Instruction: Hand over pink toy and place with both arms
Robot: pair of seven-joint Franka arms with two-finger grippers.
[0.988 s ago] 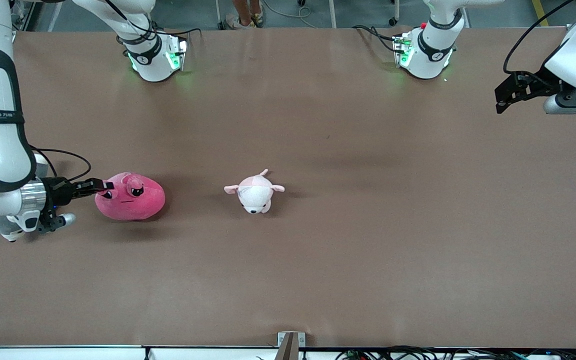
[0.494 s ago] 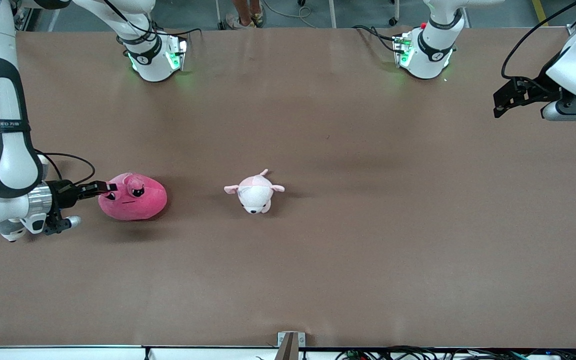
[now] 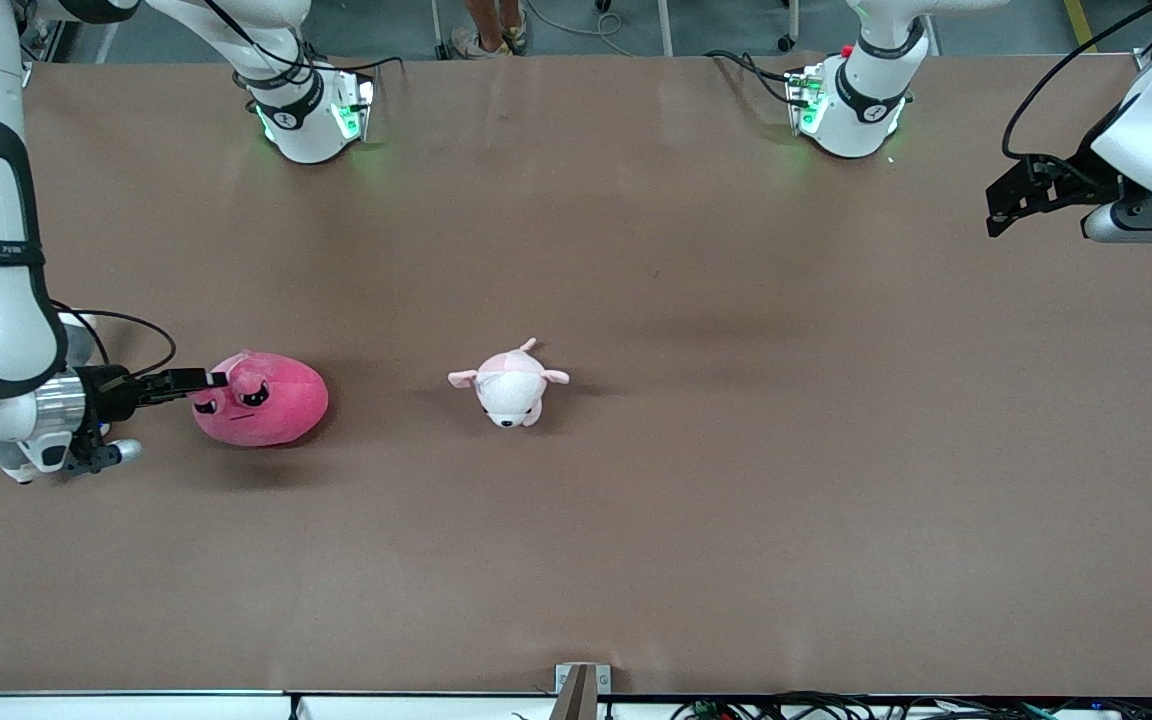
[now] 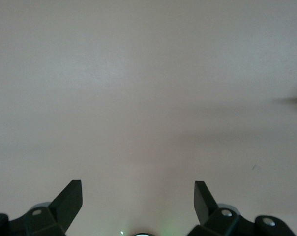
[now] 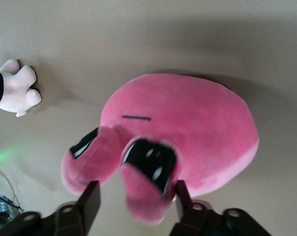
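At the right claw (image 3: 204,379): opening around an ear flap of the pink toy (image 3: 261,399), toy resting on counter (image 3: 636,520) | left claw (image 4: 138,199): spread wide over bare counter, waited to receive.

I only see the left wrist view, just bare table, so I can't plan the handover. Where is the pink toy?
Observer: The pink toy lies on the table at the right arm's end.
Operator: Is it gripped?
Observer: No, the right gripper is opening around a flap at its edge.
Operator: Anything between us?
Observer: A pale plush animal lies mid-table; your left gripper hangs open over the left arm's end.
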